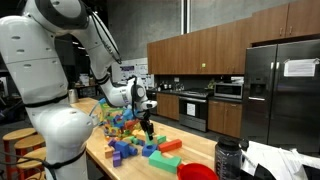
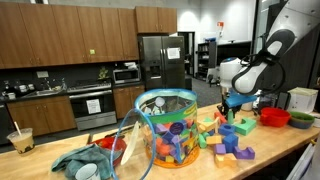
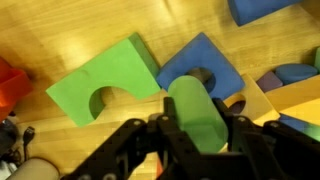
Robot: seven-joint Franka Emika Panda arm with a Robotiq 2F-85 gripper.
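In the wrist view my gripper (image 3: 196, 125) is shut on a green cylinder block (image 3: 194, 108), which sticks out forward between the black fingers. Below it on the wooden table lie a green arch block (image 3: 105, 80) and a blue square block (image 3: 205, 65) with a round hole, with a tan block (image 3: 262, 100) beside them. In both exterior views the gripper (image 1: 146, 123) (image 2: 233, 105) hangs just above a spread of coloured blocks (image 1: 135, 148) (image 2: 232, 140); the held cylinder is small but can be made out there.
A clear tub with several blocks (image 2: 168, 128) stands on the table near a blue-green cloth (image 2: 80, 158) and a drink cup (image 2: 20, 140). Red bowls (image 1: 197, 171) (image 2: 273, 116) and a dark jug (image 1: 228, 158) sit by the table's end. Kitchen cabinets and a fridge (image 1: 280, 90) lie behind.
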